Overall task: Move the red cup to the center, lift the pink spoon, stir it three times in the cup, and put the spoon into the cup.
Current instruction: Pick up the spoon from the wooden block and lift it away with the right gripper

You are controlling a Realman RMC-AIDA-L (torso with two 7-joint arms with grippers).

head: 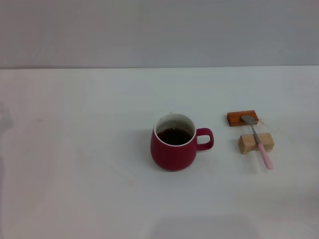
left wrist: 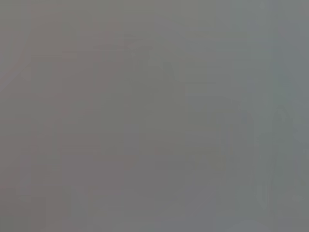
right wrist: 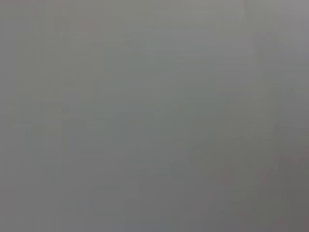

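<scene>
Rounded dark red ceramic mug [head: 173,148], white inside, upright near centre of the head frame on white table [head: 75,164], loop handle toward frame right. Slim pale pink-handled metal spoon [head: 258,140] at right, propped across tan wooden block [head: 255,143], bowl resting on orange-brown flat block [head: 242,118]. Neither gripper visible; jaw state impossible to tell.

Both wrist views show only a flat grey blur, with nothing in them that can be made out. In the head view neither arm nor gripper appears at all. The far inner wall of the rounded dark red ceramic mug [head: 173,148] is visible, but its near inner wall is hidden behind its own rim, and the dark contents conceal the bottom of the mug
</scene>
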